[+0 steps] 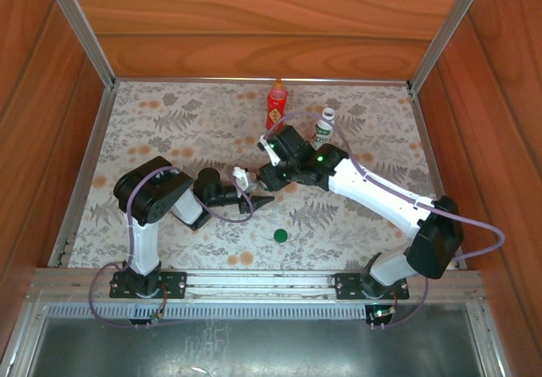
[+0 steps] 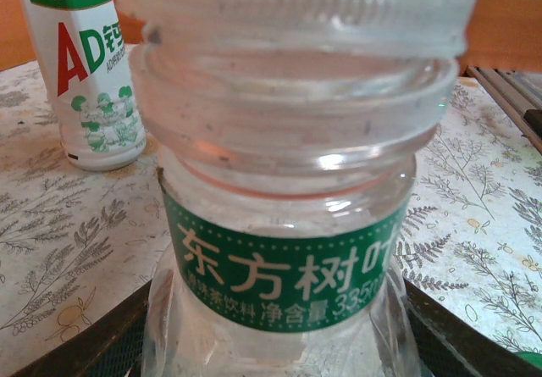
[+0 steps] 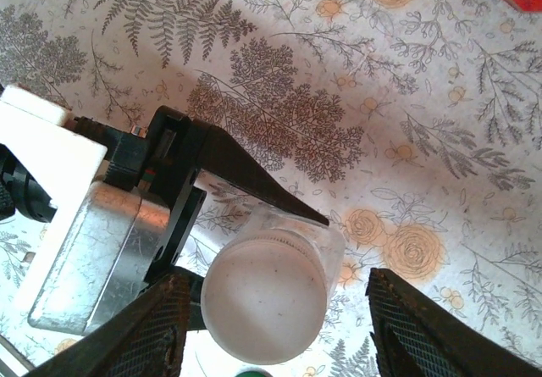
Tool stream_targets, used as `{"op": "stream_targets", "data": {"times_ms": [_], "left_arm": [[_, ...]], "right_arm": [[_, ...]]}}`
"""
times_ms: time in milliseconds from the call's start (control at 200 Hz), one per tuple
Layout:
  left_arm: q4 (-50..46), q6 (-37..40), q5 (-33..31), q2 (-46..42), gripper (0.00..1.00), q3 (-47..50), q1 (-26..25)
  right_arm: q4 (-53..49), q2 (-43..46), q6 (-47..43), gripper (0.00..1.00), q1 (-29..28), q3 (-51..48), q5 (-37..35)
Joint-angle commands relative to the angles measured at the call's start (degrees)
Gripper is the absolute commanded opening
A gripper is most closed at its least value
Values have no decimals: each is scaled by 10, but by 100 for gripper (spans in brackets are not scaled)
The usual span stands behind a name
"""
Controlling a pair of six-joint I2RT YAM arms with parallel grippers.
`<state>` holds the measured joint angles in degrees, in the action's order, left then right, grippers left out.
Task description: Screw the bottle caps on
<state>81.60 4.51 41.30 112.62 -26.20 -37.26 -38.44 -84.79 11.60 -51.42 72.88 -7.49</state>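
Note:
My left gripper (image 2: 284, 347) is shut on the body of the clear bottle (image 2: 288, 267), which has a green label; its dark fingers (image 2: 102, 343) press both lower sides. A white cap (image 3: 264, 296) sits on that bottle's neck. Straight above the cap, my right gripper (image 3: 275, 322) is open, one mesh fingertip close beside the cap and the other well clear of it. The white bottle (image 2: 80, 63) with green print stands upright behind. The red bottle (image 1: 276, 103) stands upright at the back of the mat. The two grippers meet mid-table (image 1: 258, 182).
A loose green cap (image 1: 280, 235) lies on the floral mat (image 1: 169, 131) in front of the grippers. The white bottle (image 1: 324, 129) stands just behind the right arm's wrist. Wooden walls and metal rails (image 1: 85, 174) enclose the mat.

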Motion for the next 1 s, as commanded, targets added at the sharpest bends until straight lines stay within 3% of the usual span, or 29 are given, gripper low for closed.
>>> {"op": "stream_targets", "data": {"times_ms": [0,325,994], "left_arm": [[-4,2,1,12,60,1,2],[-4,2,1,13,60,0,2],[-5,2,2,12,60,1,2]], "right_arm": [[-13,-13,-6,57,-2,17,-6],[-13,-24,-5,57,-3,20,11],[-24,-31,-18,37,-2,28,15]]}}
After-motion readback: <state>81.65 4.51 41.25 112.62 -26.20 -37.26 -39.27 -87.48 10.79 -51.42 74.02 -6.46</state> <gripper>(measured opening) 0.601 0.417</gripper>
